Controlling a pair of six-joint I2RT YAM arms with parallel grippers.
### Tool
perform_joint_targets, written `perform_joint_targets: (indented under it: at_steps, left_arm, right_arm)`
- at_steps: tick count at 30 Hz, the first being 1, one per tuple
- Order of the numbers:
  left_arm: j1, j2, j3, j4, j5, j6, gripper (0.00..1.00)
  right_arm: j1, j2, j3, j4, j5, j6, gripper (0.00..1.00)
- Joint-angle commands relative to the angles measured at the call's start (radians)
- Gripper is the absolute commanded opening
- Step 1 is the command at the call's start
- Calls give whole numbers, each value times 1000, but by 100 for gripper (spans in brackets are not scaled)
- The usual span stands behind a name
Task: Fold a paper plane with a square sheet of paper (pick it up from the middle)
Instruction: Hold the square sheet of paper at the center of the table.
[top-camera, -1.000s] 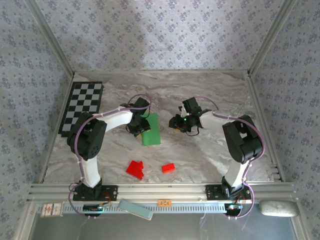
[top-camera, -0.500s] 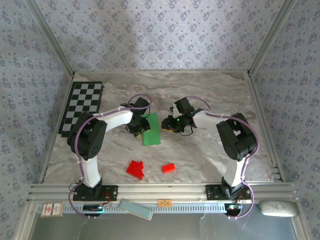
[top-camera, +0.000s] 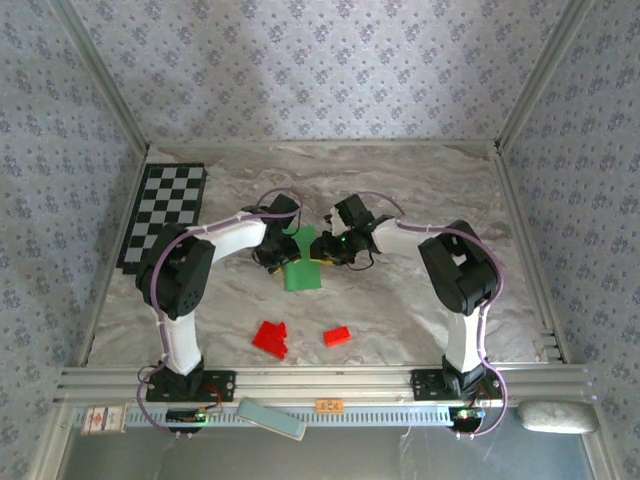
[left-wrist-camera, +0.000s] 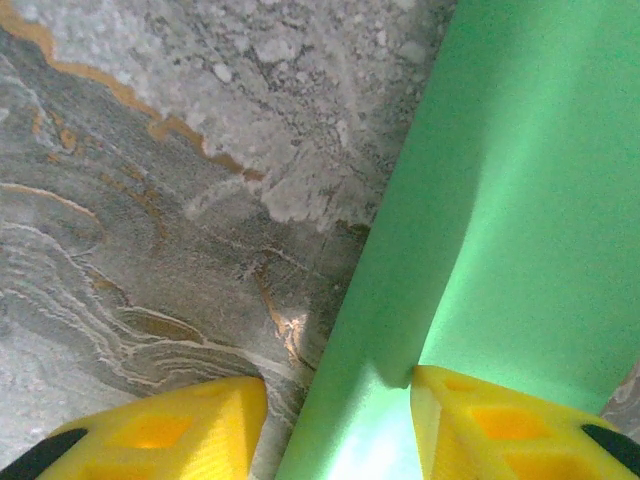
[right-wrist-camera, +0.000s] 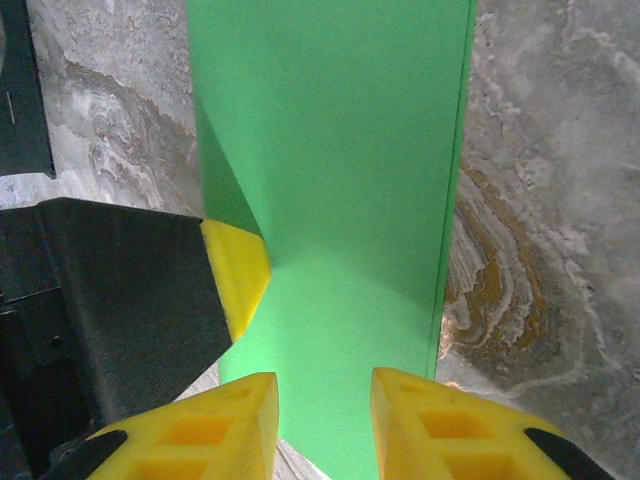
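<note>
Right claw (right-wrist-camera: 325, 395) hovering part-open over the green sheet (right-wrist-camera: 340, 150), gripping nothing; left claw (left-wrist-camera: 338, 400), open, straddling its edge, contact unclear.

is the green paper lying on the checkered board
No, the paper lies on the marble table mid-scene, well right of the board.

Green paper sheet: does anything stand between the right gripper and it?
Nothing visible does. The right gripper hangs directly over the square sheet of paper, near one long edge. The left gripper has a finger at the opposite edge, beside the right gripper and not under it.
</note>
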Motion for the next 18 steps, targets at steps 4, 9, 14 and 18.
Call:
perform_joint_targets:
  at_steps: [4, 9, 14, 18]
  left_arm:
    - [-6, 119, -45, 58, 27, -10, 45]
    - [-6, 123, -45, 59, 33, -9, 45]
    - [-6, 128, -45, 59, 37, -9, 46]
    - [-6, 131, -44, 61, 39, -8, 46]
  right_arm:
    - [9, 35, 56, -22, -18, -19, 32]
    - [13, 49, 70, -32, -22, -24, 31]
    - [14, 55, 77, -35, -21, -26, 30]
    - [14, 59, 78, -40, -16, -27, 30]
